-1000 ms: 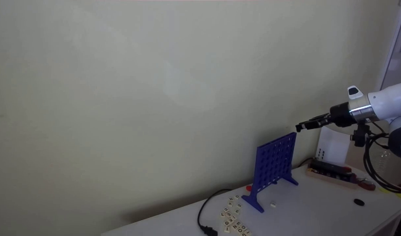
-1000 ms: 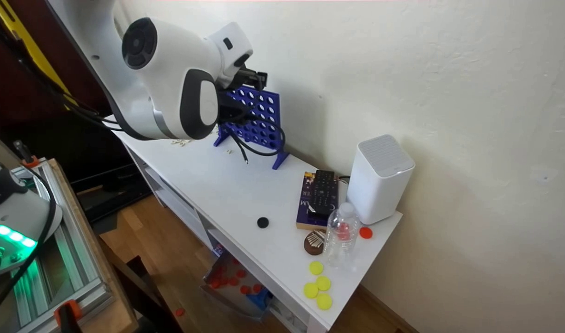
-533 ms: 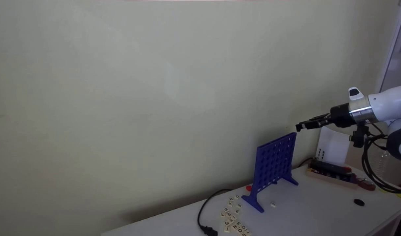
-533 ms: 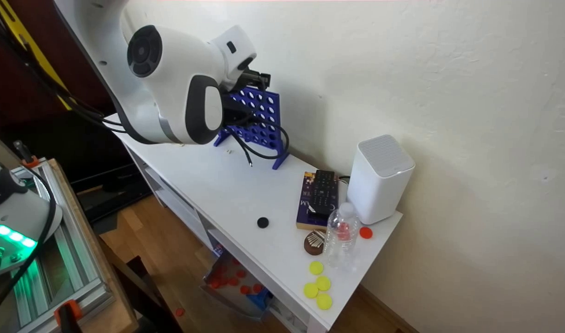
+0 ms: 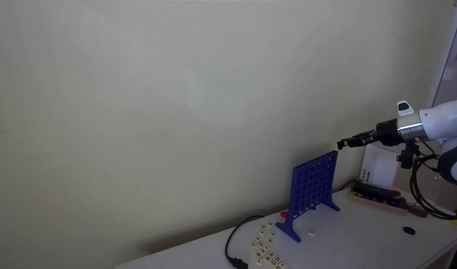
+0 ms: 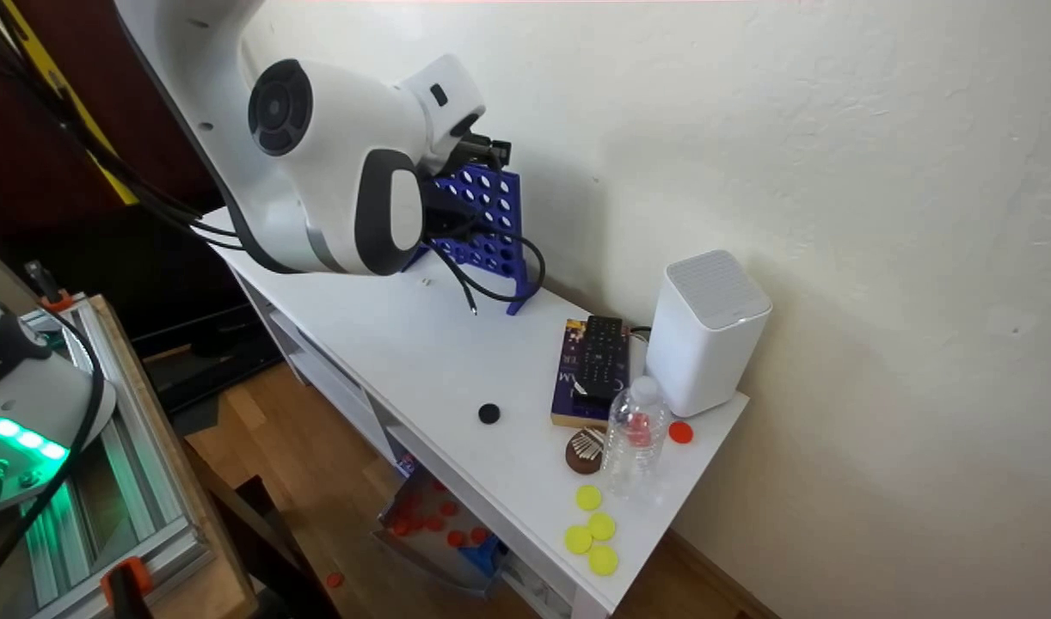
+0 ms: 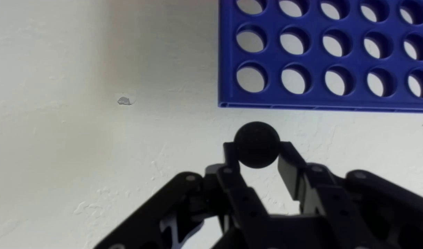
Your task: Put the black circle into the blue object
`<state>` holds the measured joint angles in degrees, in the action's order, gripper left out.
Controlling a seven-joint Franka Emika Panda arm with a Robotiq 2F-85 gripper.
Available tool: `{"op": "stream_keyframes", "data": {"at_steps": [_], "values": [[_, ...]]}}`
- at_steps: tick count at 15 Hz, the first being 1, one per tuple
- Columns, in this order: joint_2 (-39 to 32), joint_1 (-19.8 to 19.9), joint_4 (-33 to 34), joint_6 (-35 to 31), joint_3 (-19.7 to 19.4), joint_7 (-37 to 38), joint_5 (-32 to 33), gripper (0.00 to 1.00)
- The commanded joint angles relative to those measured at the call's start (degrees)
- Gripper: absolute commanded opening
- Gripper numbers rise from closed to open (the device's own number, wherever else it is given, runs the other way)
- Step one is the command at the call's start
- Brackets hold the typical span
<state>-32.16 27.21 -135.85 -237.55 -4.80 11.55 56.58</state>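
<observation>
In the wrist view, we see the claw (image 7: pixel 259 152) grasping the black circle (image 7: pixel 257 141), with the blue grid (image 7: pixel 317 61) just beyond them and a gap between. In an exterior view, we find the claw just above a top corner of the upright blue grid; a second black disc (image 5: pixel 409 230) lies on the table (image 5: pixel 355 239) below the claw, well apart. In an exterior view, the arm (image 6: pixel 345 155) largely hides the claw from us.
</observation>
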Motion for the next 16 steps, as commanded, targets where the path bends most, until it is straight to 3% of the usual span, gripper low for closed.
{"op": "stream_keyframes", "data": {"at_steps": [1,16], "values": [[-2.02,-0.91,1.88,-2.05,-0.88,0.23,-1.4,0.1],[-4.46,-1.72,3.57,-2.96,-0.6,-0.27,-2.02,0.1]]}}
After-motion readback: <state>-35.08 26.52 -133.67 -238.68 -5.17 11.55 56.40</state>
